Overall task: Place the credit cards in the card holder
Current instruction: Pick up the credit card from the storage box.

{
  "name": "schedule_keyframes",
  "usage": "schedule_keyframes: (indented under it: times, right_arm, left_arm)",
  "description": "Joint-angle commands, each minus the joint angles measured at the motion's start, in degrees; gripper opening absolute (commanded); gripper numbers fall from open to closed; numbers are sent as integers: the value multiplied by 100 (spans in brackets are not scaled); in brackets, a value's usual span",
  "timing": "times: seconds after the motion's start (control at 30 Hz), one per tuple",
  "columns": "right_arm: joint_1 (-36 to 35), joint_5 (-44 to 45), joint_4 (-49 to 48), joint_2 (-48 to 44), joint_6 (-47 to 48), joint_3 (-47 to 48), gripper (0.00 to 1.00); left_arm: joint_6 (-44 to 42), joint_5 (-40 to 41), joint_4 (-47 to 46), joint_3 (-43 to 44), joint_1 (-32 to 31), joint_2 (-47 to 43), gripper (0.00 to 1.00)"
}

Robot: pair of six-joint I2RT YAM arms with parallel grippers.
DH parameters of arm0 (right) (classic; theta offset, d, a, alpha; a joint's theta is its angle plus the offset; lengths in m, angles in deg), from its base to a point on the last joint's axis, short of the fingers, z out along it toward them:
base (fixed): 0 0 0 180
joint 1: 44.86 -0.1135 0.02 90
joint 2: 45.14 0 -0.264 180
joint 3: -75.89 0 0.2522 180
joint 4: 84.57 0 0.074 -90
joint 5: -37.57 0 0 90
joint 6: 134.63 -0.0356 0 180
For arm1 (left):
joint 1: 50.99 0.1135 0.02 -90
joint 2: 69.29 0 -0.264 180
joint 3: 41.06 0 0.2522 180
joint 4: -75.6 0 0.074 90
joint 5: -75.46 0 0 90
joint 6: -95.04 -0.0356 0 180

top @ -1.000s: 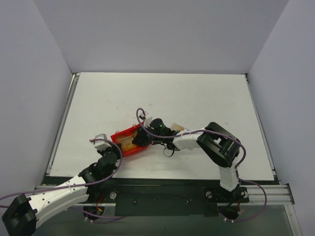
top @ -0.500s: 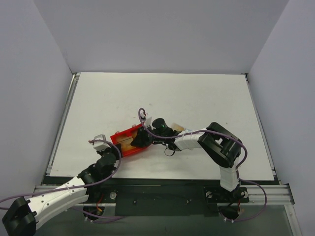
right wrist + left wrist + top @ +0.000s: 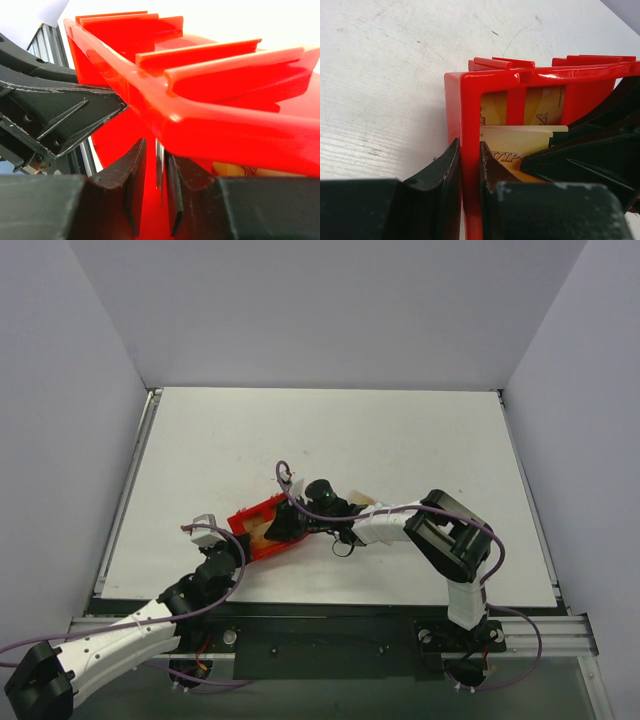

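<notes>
The orange-yellow credit cards lie inside a red plastic bin, one pale card marked VIP on top. My left gripper is shut on the bin's near wall; in the top view it sits at the bin's left end. My right gripper reaches into the bin from the right. In the right wrist view its jaws stand slightly apart around a thin card edge, with a gap on the left side. The beige card holder lies behind the right arm, mostly hidden.
The bin's red rim crosses just above my right fingers. The left arm's black gripper is close on the left in the right wrist view. White table lies around, with grey walls on three sides.
The red bin and my right gripper have barely moved in the top view. My left gripper keeps its hold on the bin wall.
</notes>
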Motion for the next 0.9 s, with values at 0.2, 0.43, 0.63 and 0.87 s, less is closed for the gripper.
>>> schedule_keyframes:
  times: [0.2,0.43,0.63,0.87]
  right_arm:
    - [-398,773,469,-190,342,-45,4]
    - [-354,1698,733,-815,447,-274,0]
    - [-266,1795,1208,-1123,570,-107,0]
    - [-152,1698,1243,-1456,579,-290,0]
  left_arm:
    - [763,-2501,-1080,320,-328,-185,0]
    - [623,-1912,122,934,-320,-133,0]
    - [281,-1761,1660,2233,-188,860,0]
    - [-194,-2367,2164,3132,435,2020,0]
